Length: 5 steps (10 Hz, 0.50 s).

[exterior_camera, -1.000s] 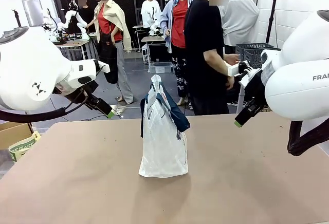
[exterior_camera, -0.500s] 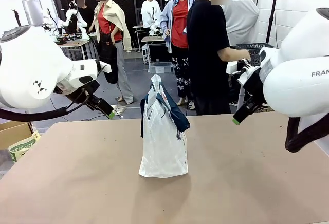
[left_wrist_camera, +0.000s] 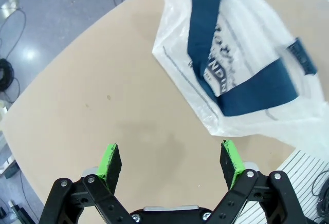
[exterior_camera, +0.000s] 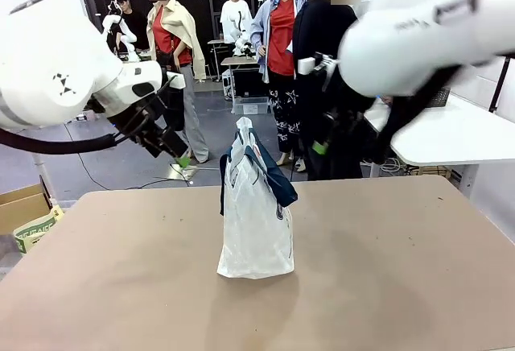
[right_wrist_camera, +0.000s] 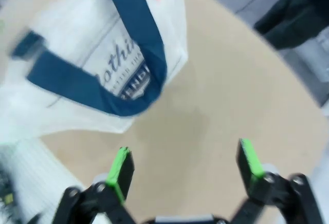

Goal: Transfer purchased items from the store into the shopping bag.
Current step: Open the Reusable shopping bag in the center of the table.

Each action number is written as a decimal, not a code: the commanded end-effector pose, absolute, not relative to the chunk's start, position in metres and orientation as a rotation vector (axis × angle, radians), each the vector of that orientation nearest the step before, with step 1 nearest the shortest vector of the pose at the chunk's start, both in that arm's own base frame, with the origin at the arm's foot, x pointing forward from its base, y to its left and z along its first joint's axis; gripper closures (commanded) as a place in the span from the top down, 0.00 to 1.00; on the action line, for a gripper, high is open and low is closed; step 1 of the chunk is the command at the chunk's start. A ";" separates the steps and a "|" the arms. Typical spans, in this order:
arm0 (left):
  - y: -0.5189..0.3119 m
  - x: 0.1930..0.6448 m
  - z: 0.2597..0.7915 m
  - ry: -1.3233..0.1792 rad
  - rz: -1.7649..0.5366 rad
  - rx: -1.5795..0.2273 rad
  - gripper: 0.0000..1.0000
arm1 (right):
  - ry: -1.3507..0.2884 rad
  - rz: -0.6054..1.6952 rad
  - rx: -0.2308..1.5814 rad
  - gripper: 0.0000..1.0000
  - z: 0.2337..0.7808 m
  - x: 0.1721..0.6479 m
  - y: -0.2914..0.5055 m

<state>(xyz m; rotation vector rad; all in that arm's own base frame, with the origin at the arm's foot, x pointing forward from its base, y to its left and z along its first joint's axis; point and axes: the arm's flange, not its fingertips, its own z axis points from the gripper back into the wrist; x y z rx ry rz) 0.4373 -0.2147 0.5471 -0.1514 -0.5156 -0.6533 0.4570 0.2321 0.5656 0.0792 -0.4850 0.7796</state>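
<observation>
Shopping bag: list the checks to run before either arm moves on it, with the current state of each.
1. Shopping bag standing upright on the table: ok.
2. Left gripper open and empty: ok.
3. Right gripper open and empty: ok.
4. Both grippers apart from the bag: ok.
5. Bag mouth open for loading: not ok, the top looks pinched together, navy handles hanging down its side.

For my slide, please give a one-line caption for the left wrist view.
Left gripper, jaws open and empty, above the tan table beside the navy-handled white shopping bag.
</observation>
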 end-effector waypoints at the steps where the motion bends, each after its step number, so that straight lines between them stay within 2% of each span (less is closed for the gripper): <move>1: -0.228 0.445 0.556 -0.515 -0.630 -0.189 1.00 | -0.404 0.739 0.139 1.00 0.592 0.497 0.269; 4: -0.246 0.457 0.572 -0.500 -0.604 -0.237 1.00 | -0.374 0.707 0.139 1.00 0.598 0.520 0.303; 5: -0.238 0.444 0.563 -0.523 -0.632 -0.178 1.00 | -0.454 0.801 0.051 1.00 0.589 0.515 0.284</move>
